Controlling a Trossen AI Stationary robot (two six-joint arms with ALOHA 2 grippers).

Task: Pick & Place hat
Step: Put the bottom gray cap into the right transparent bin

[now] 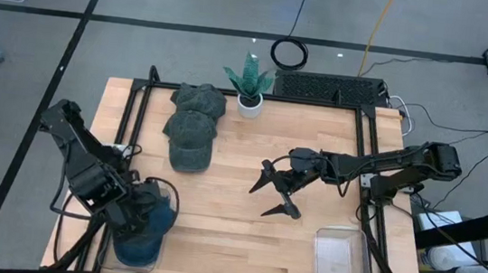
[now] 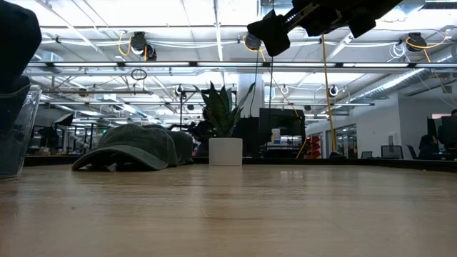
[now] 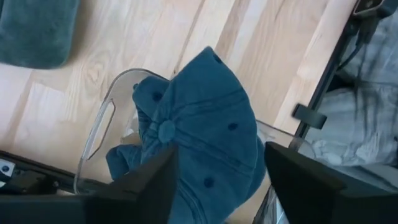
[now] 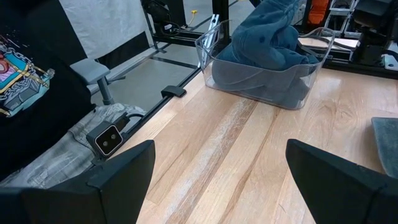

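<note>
A blue hat point(image 3: 205, 118) lies crumpled in a clear bin point(image 3: 102, 118) at the table's near left corner, also seen as the blue hat point(image 1: 145, 231). My left gripper point(image 3: 221, 199) hovers open just above it, one finger on either side, touching nothing. Two grey-green hats lie on the table's far left part: one hat point(image 1: 191, 140) rests brim down, the other hat point(image 1: 200, 100) sits behind it. My right gripper point(image 1: 272, 194) hangs open above the table's middle, away from every hat; its wrist view looks toward the bin of blue cloth point(image 4: 267, 50).
A potted plant point(image 1: 251, 87) stands at the far edge, just right of the grey-green hats. A second clear bin point(image 1: 339, 265) sits at the near right corner. A black frame point(image 1: 134, 98) borders the table. A person's dark shirt point(image 4: 31, 74) shows beyond the table's near side.
</note>
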